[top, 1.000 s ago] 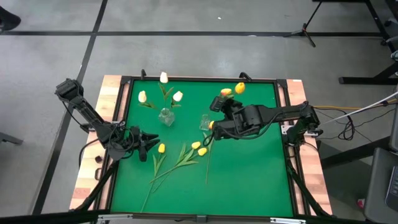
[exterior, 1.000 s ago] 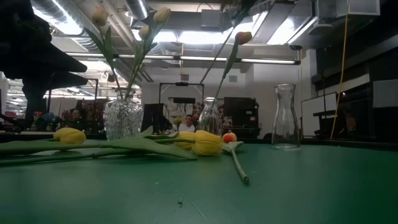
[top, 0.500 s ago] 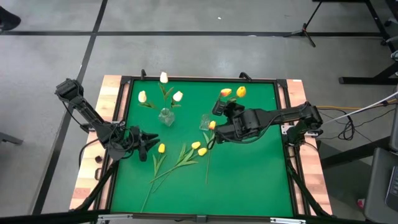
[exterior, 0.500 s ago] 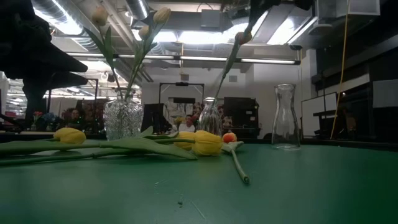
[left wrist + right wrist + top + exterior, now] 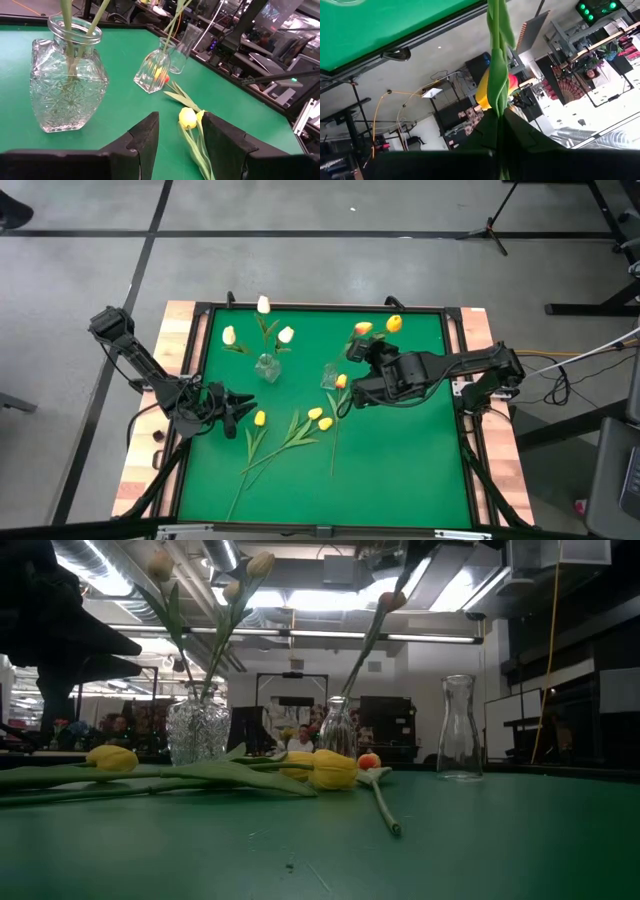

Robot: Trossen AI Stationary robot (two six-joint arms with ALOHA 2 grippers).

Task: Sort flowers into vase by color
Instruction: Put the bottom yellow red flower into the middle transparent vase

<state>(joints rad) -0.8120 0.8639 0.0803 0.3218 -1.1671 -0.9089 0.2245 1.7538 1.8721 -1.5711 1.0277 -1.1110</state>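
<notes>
My right pincer [image 5: 352,352], clamped on an upright yellow tulip [image 5: 394,324], sits just beside the small vase [image 5: 329,375]; my left pincer [image 5: 243,407] waits open.

We see three white tulips [image 5: 263,305] standing upright in the cut-glass vase [image 5: 267,367]. An orange tulip [image 5: 363,328] leans from the small clear vase [image 5: 329,375]. A yellow tulip [image 5: 394,324] is held aloft by its green stem. Three yellow tulips [image 5: 321,418] and one small orange tulip [image 5: 340,381] lie flat on the table [image 5: 400,470].
</notes>
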